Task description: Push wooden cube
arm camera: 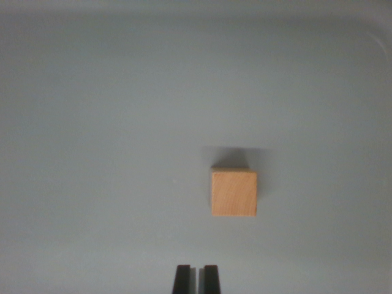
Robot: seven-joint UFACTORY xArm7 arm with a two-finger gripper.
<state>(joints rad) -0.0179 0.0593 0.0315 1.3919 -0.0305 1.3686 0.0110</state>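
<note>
Cube (234, 193) alone on grey table (92, 122), at about 1 o'clock from gripper (196, 278), fingers nearly together, holding nothing, probably to push as blunt tip.

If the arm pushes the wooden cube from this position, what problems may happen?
1. The black claw sits toward the wrist view's left of the light-brown wooden cube, not centred behind it. A straight push may catch only a corner, so the cube could turn or slide sideways, or be missed altogether.
2. The fingertips look nearly together, giving a narrow contact face, which makes slipping off more likely.
3. The smooth pale grey surface may let the cube slide farther than intended.
</note>
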